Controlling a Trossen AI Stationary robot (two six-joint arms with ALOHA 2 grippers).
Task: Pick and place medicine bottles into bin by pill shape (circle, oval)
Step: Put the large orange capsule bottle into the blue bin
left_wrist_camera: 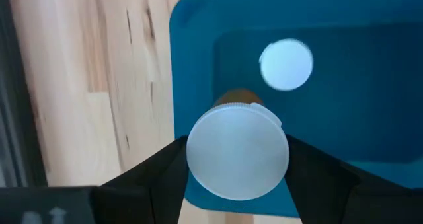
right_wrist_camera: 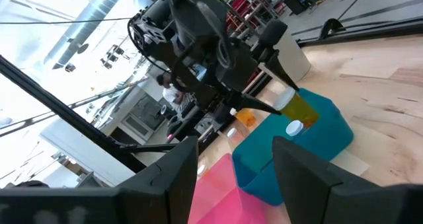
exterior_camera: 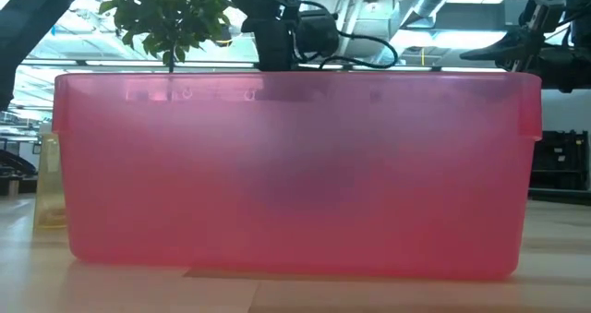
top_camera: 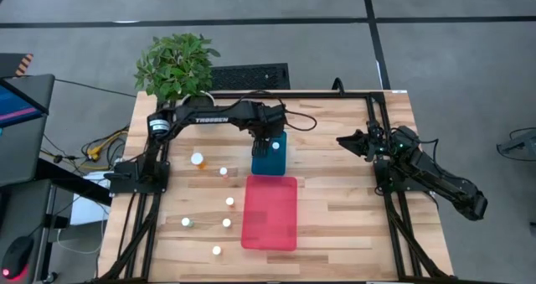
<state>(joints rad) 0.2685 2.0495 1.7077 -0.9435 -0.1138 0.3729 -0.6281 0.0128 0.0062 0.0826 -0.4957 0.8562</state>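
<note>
My left gripper is over the blue bin and is shut on a medicine bottle with a white cap and an orange body. The right wrist view shows this bottle just above the blue bin. Another white-capped bottle lies inside that bin. Several small bottles stand on the wood left of the bins, among them an orange one and white-capped ones. My right gripper is open and empty at the table's right, pointing toward the bins. My left gripper pinches the bottle's round white cap by its two opposite sides between its two fingers. The fingers come from above, pointing down. The bottle hangs below them, cap up and slightly tilted, clear of the blue bin's floor.
A pink bin lies just nearer than the blue one and fills the low view. A potted plant stands at the far left corner. Bare wood lies between the bins and my right arm.
</note>
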